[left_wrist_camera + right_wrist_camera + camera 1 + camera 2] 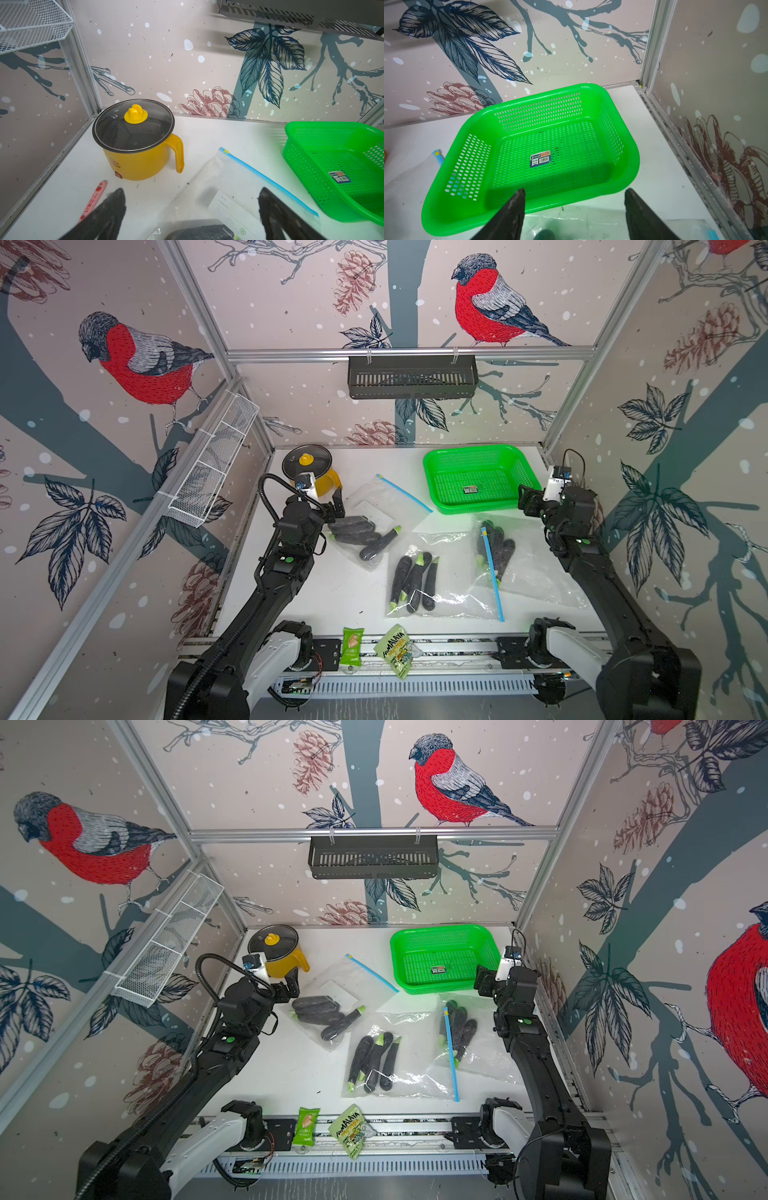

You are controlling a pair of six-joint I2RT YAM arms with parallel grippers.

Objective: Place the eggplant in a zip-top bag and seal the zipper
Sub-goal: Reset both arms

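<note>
Three clear zip-top bags lie on the white table, each with dark eggplants inside. The left bag (376, 506) has its blue zipper (403, 492) towards the back and eggplants (359, 533) at its near end. The middle bag (453, 585) holds eggplants (413, 578). The right bag (528, 568) holds eggplants (498, 549) at its left end. My left gripper (336, 508) (192, 189) hangs open over the left bag's eggplant end. Above the right bag's far edge, my right gripper (527, 502) (574, 189) is open with nothing between its fingers.
A green basket (473, 509) stands at the back right, just beyond the right gripper. A lidded yellow pot (309, 472) stands at the back left, a pink spoon (93, 199) beside it. Two snack packets (352, 645) (397, 649) lie on the front rail.
</note>
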